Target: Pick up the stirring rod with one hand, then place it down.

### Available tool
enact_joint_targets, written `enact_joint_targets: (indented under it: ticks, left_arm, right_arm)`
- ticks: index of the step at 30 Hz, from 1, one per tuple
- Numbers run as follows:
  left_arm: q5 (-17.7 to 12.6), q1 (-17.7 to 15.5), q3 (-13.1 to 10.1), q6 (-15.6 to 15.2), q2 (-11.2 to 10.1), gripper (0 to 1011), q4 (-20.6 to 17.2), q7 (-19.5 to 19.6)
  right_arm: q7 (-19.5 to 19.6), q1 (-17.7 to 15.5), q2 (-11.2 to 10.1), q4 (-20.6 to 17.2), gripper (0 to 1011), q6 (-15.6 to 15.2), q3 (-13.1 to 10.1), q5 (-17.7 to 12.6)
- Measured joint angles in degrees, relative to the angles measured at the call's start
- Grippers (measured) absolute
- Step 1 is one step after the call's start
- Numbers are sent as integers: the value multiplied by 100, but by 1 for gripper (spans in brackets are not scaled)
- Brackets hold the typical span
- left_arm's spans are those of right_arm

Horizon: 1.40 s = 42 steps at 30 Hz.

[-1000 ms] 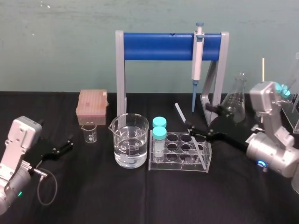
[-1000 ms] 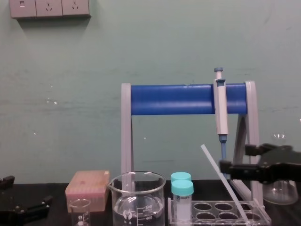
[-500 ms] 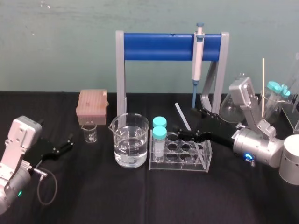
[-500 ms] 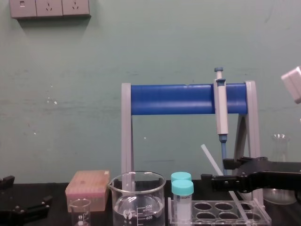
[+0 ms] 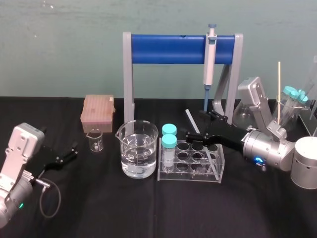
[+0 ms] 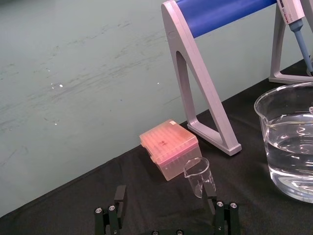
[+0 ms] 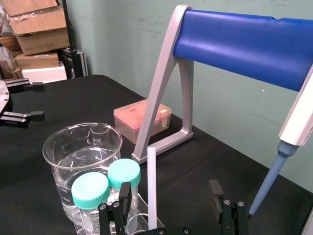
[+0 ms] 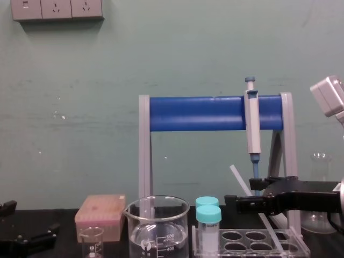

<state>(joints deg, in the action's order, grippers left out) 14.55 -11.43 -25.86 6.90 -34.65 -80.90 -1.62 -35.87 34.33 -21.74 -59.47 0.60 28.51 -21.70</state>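
The stirring rod (image 5: 191, 119) is a thin translucent-white rod leaning tilted in the clear tube rack (image 5: 184, 175), its top pointing up and back. My right gripper (image 5: 194, 124) reaches in from the right at mid-height and stands open, one finger on each side of the rod. In the right wrist view the rod (image 7: 151, 186) rises between the fingers, nearer one of them, with gaps showing on both sides. The chest view shows the rod (image 8: 239, 179) crossing behind the right gripper (image 8: 244, 192). My left gripper (image 5: 69, 152) rests open on the table at the left.
A blue-and-grey stand (image 5: 178, 48) with a hanging pipette (image 5: 210, 54) rises just behind the rack. A water-filled beaker (image 5: 138, 148) and two teal-capped tubes (image 5: 169, 136) stand left of the rod. A pink tip box (image 5: 97, 113), a small beaker (image 5: 94, 141) and glassware at the right also stand here.
My right gripper has moved left and lower, from beside the rack to around the upper part of the rod. The rod and the left arm have not moved.
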Motion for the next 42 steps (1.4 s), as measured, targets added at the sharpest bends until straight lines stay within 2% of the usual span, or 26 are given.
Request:
enact_joint_targets:
  ticks: [18,28,32,34,35,38,39,42]
  left_arm:
    - [0,0,0,0,0,1000,0,0]
    - [0,0,0,0,0,1000,0,0]
    - [0,0,0,0,0,1000,0,0]
    - [0,0,0,0,0,1000,0,0]
    - [0,0,0,0,0,1000,0,0]
    - [0,0,0,0,0,1000,0,0]
    - [0,0,0,0,0,1000,0,0]
    - [0,0,0,0,0,1000,0,0]
  right_arm:
    - [1,-15,-21,-29,982,3,-3,-8]
    - [4,-20,-27,-35,752,8,-4,-14]
    - [4,-22,-29,-38,595,9,-3,-14]
    - [5,-22,-29,-39,556,9,-4,-14]
    - [5,-23,-29,-40,492,9,-4,-14]
    - [6,-23,-29,-40,433,9,-4,-14]
    - [7,-23,-29,-40,373,9,-4,-14]
    - [8,-23,-29,-40,289,9,-4,-14]
